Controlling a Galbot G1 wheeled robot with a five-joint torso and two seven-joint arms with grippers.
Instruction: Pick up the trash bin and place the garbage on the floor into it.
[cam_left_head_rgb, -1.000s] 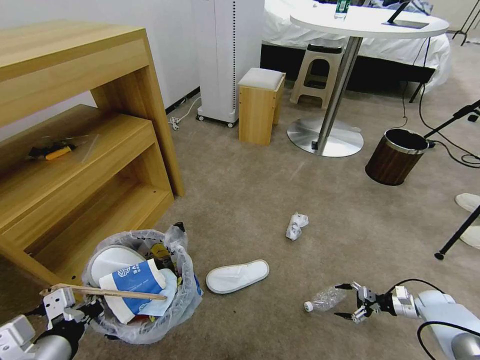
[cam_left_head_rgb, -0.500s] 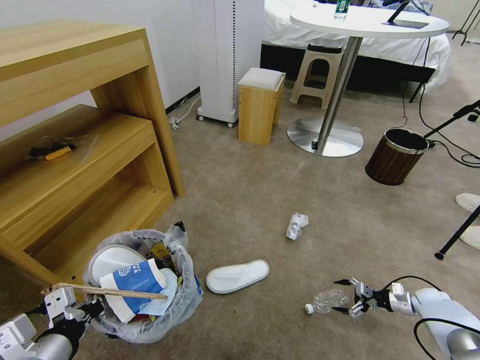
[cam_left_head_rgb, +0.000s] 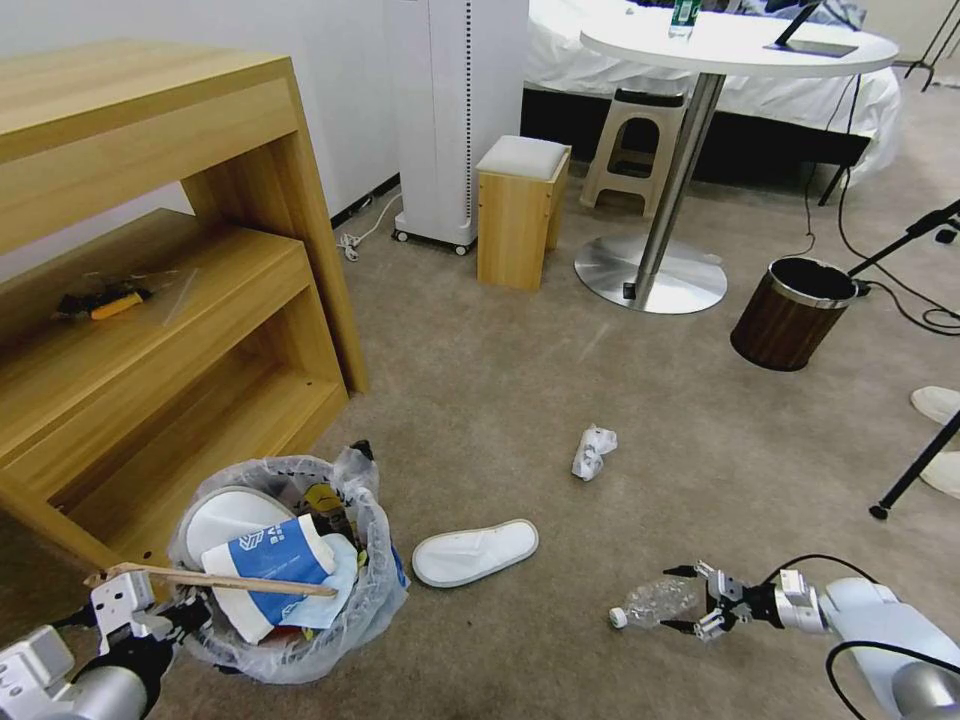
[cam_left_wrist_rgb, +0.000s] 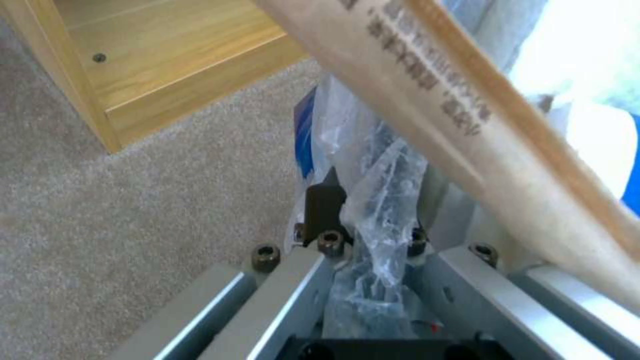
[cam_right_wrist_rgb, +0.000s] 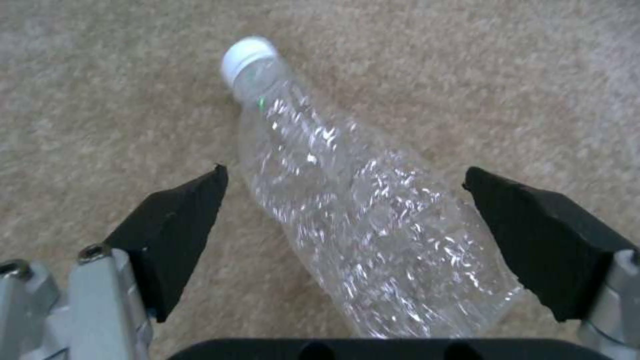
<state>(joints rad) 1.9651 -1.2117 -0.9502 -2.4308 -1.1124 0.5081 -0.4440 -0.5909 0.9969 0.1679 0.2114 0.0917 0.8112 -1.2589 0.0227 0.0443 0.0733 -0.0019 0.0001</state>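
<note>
1. The trash bin (cam_left_head_rgb: 290, 585) stands on the beige floor (cam_left_head_rgb: 520, 400) beside the wooden shelf unit (cam_left_head_rgb: 160, 300), its crinkly liner clenched at the near rim by the left gripper (cam_left_head_rgb: 165, 620); a blue-white paper cup (cam_left_head_rgb: 270, 560), a white slipper (cam_left_head_rgb: 230, 515) and a wooden stick (cam_left_head_rgb: 215, 582) fill it.
2. The right gripper (cam_left_head_rgb: 692, 600), jaws spread wide, straddles the base of a clear bottle (cam_left_head_rgb: 655, 600) lying on the carpet, pads (cam_right_wrist_rgb: 180, 220) apart from the plastic.
3. A white slipper (cam_left_head_rgb: 475, 552) lies between bin and bottle.
4. Farther off, a white wad (cam_left_head_rgb: 593, 450) rests alone.
5. Beyond, a brown bin (cam_left_head_rgb: 790, 312) stands near the round table (cam_left_head_rgb: 740, 45).
</note>
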